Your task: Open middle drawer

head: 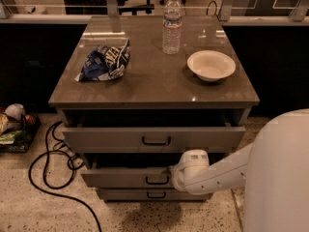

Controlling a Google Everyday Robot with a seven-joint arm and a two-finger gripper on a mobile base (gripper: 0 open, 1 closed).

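Above the top drawer (106,138), the counter (154,88) carried a white bowl (211,65), a clear water bottle (172,25) and a crumpled blue snack bag (106,61). Directly below the top drawer, the middle drawer (120,177) stood slightly pulled out, its front flat and grey and its inside in shadow. The end effector (176,174) sat at that front beside the black handle (157,180); whether it gripped could not be told.

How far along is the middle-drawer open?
Done: middle drawer front sits out past the bottom drawer, with a dark gap above it. In hand: gripper beside its handle. Left: it looks less far out than the top drawer, but the pull looks finished, and letting go comes next.
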